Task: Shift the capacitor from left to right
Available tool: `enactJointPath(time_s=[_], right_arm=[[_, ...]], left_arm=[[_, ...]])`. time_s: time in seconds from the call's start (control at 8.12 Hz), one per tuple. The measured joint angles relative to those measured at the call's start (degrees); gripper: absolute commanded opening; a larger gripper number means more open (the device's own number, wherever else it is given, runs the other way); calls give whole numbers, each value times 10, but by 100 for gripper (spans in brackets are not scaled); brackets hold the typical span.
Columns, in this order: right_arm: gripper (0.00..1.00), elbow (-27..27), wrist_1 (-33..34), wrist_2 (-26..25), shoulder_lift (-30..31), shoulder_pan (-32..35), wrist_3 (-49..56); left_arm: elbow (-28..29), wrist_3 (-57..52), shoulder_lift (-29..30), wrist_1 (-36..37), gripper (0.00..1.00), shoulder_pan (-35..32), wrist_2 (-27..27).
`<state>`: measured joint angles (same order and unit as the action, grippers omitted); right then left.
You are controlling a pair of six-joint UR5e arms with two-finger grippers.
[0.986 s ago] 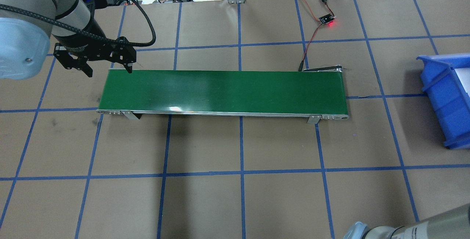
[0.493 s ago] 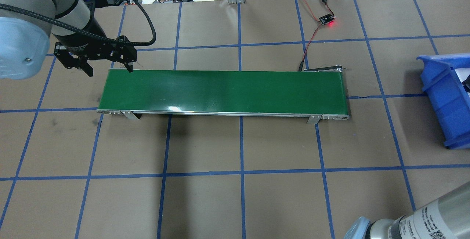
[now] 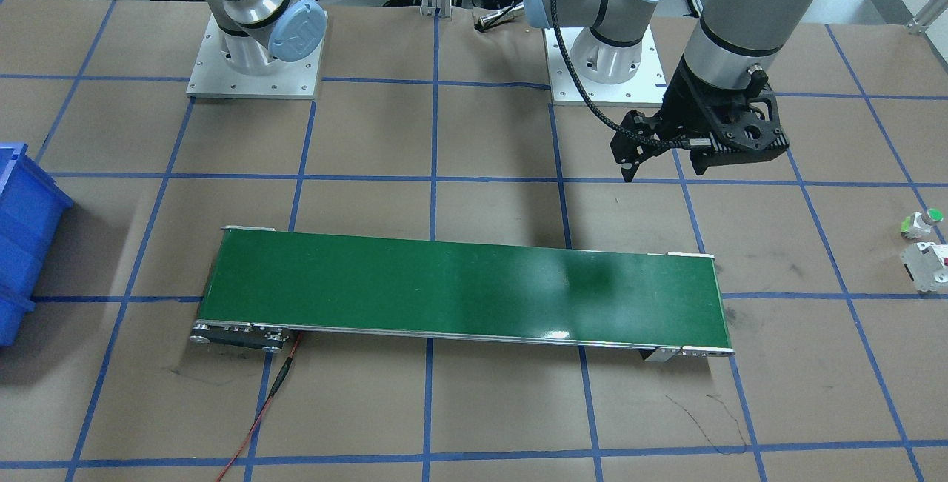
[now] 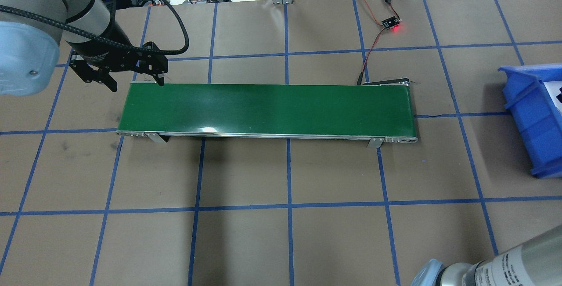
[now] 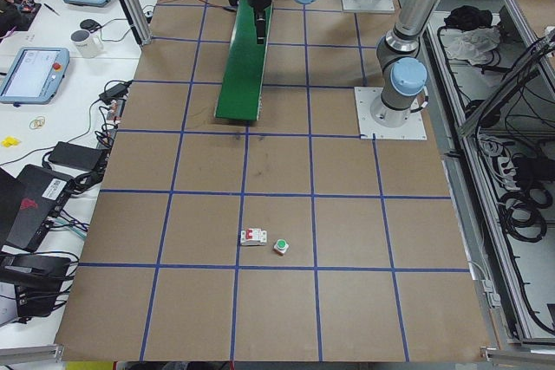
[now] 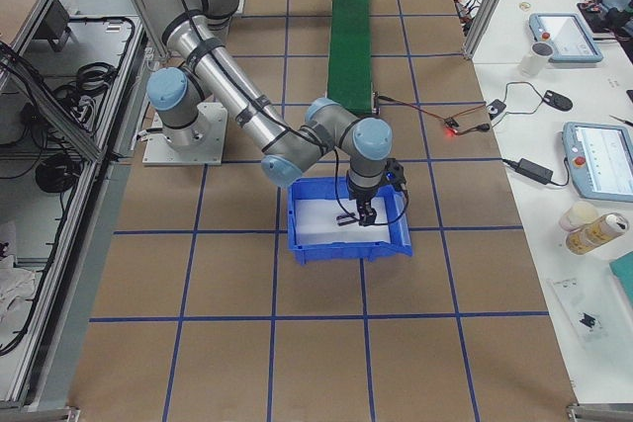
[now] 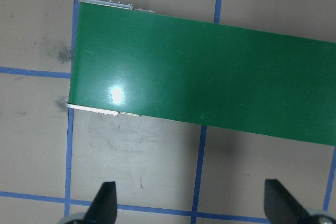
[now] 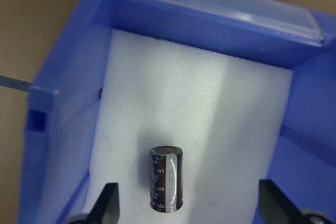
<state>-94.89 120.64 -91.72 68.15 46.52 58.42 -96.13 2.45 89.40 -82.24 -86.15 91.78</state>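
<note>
The capacitor (image 8: 167, 179) is down in the blue bin (image 8: 63, 129), both sets of jaws spread!
It rests on the white foam (image 8: 210, 103) lining the bin, right between the wide-spread jaws of the right gripper (image 8: 189, 205), clear of both fingers. Over at the other end, the left gripper (image 4: 137, 85) hovers above the table (image 4: 285, 233) beside the end of the green conveyor (image 4: 268, 108), jaws spread with nothing between them.

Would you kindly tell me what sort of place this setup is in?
Probably a robotics lab or test cell: a tape-gridded table, a small green conveyor belt, and teach pendants on a side bench.
</note>
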Motion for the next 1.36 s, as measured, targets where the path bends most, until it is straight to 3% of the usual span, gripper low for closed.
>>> enactJointPath(time_s=[0.49,0.99,1.36], right_arm=[[100,18,-127,22,141,85,-121],[100,37,-294,15,230,282,-376],[100,38,-344,2,256,411,-533]], left_arm=[[0,-8,1,14,100,-6,0],[-2,-3,3,20,100,-8,2],[-3,-2,-1,20,100,-8,5]])
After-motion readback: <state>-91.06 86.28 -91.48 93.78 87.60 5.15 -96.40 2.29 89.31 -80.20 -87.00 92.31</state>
